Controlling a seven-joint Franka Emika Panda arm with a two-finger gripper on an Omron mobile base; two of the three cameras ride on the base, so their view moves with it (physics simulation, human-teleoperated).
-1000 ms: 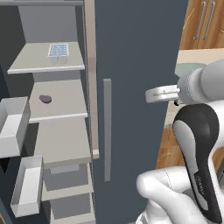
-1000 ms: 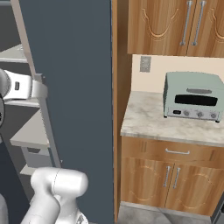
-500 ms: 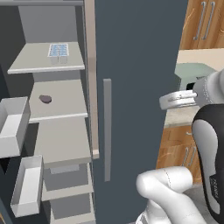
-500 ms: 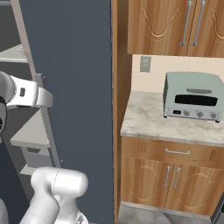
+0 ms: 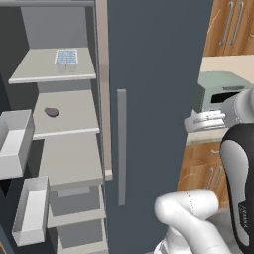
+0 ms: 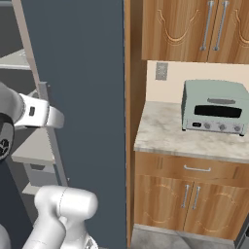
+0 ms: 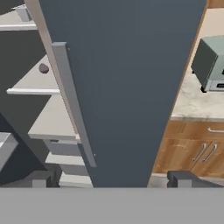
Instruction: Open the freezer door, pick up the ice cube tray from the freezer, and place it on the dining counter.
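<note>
Nearest me, my end effector (image 7: pixel 109 177) spread wide, grasping nothing, facing the plain slate-blue door (image 7: pixel 131 87), beyond to its left the freezer (image 5: pixel 64 129) standing open, ice cube tray (image 5: pixel 66 57) on its upper shelf, well apart.

One freezer (image 5: pixel 69 124) stands open, with five grey shelves showing in the left base view. One tray (image 5: pixel 66 56) of pale blue cells lies on the top shelf, and one small dark lump (image 5: pixel 51 112) lies on the second. Two white bins (image 5: pixel 17 143) hang at the left edge. One closed slate-blue door (image 5: pixel 158 84) carries one grey handle (image 5: pixel 121 147). One toaster oven (image 6: pixel 214 107) sits on one marble counter (image 6: pixel 165 132), over two lower cabinet doors (image 6: pixel 189 202) and one drawer (image 6: pixel 197 168). Two upper cabinet doors (image 6: pixel 194 29) hang above, with one wall socket (image 6: pixel 161 71).
</note>
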